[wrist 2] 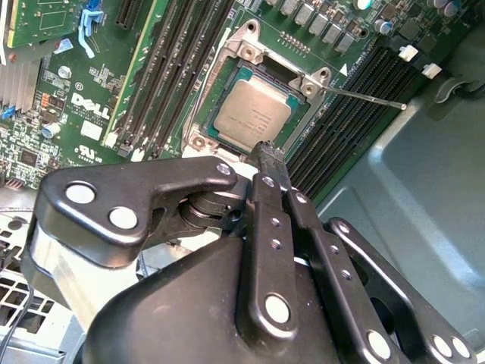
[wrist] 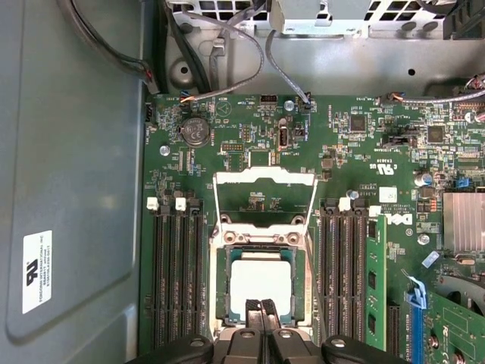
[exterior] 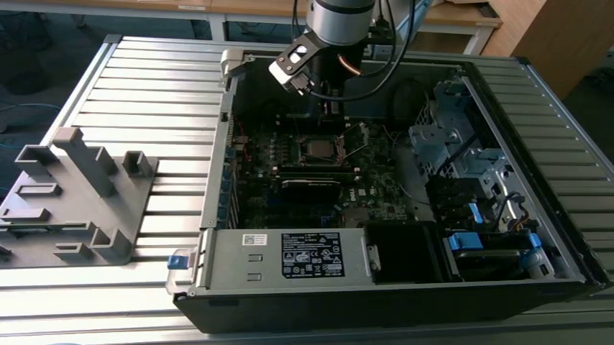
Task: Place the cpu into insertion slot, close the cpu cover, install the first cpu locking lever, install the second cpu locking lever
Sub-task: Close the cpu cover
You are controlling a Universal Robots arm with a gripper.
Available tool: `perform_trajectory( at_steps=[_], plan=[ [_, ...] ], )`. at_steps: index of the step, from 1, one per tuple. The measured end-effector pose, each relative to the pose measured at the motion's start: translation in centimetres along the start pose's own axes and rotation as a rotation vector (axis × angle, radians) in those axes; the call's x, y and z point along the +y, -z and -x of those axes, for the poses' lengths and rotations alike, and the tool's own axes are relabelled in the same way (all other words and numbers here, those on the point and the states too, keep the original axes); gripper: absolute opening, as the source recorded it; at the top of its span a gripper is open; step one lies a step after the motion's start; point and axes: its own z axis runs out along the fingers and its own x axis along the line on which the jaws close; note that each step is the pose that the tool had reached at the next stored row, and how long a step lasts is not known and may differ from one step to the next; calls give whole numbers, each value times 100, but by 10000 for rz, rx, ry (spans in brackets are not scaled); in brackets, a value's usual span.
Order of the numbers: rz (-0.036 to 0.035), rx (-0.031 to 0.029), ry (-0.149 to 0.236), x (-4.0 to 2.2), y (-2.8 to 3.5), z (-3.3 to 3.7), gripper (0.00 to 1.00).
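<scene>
Chip placement looks done: we see the cpu [wrist: 261, 282] lying flat inside the insertion slot [wrist: 222, 282], its pale metal face up. Our claw [wrist: 262, 311] hangs just beside the chip's near edge, its two fingers pressed together on nothing. We judge that the closed tip serves as a narrow pusher among tight parts. The cpu cover [wrist: 265, 176] stands tilted back off the slot, board showing through its window — that leaves the chip bare. One thin locking lever [wrist 2: 364, 95] sticks out free over the memory slots [wrist 2: 356, 129].
</scene>
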Motion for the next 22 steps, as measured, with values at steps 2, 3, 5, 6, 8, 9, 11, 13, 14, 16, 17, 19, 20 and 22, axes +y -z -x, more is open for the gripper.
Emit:
perform_trajectory(
  at_steps=[2,3,5,6,8,9,11,13,14,16,17,19,20,22],
  plan=[
    [0,0,-2,2,0,0,11],
    [0,0,-4,2,0,0,11],
    [0,0,-3,2,0,0,11],
    [0,0,-3,3,1,0,11],
    [0,0,-3,3,5,-1,11],
    [0,0,-3,3,8,0,11],
    [1,1,-2,3,10,-1,11],
    [0,0,-3,3,13,0,11],
    [0,0,-3,3,13,-1,11],
    [-1,-1,0,8,14,0,11],
    [-1,-1,-2,11,14,0,11],
    [-1,-1,-3,13,14,0,11],
    [0,0,-3,23,13,-1,11],
    [0,0,-2,35,15,-1,11]
  ],
)
